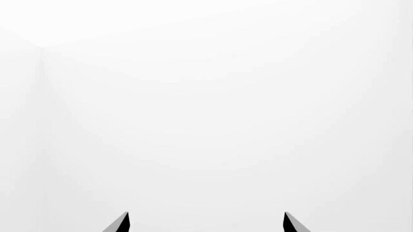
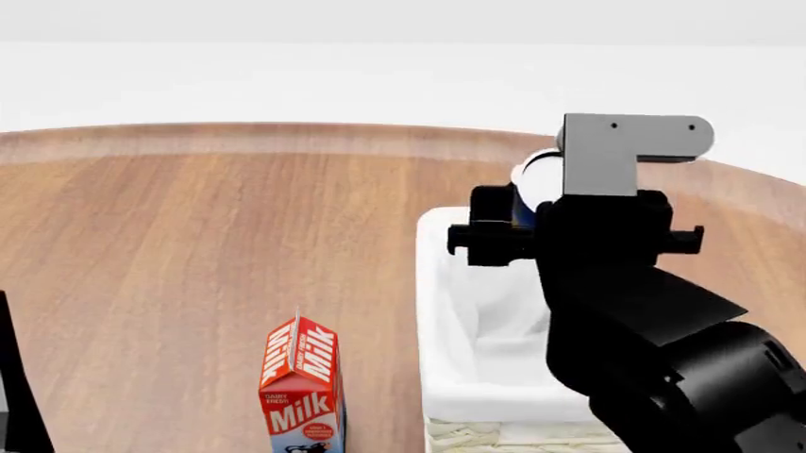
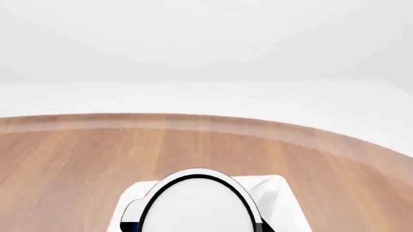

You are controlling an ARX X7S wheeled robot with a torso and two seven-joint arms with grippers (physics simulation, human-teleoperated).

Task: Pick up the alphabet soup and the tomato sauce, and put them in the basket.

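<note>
My right gripper (image 2: 545, 206) is shut on the alphabet soup (image 2: 537, 177), a can with a silvery-white top and a strip of blue label showing. The can hangs over the far end of the basket (image 2: 444, 283), whose white liner lies below it. In the right wrist view the can's top (image 3: 197, 205) fills the near field, with the basket liner (image 3: 279, 192) behind it. Against a blank white background, my left gripper (image 1: 206, 222) is open and empty. The tomato sauce is out of view.
A red and white milk carton (image 2: 300, 387) stands on the wooden table (image 2: 189, 255), left of the basket. The table's curved far edge runs across the back. My left arm (image 2: 18, 396) shows as a dark strip at the lower left edge.
</note>
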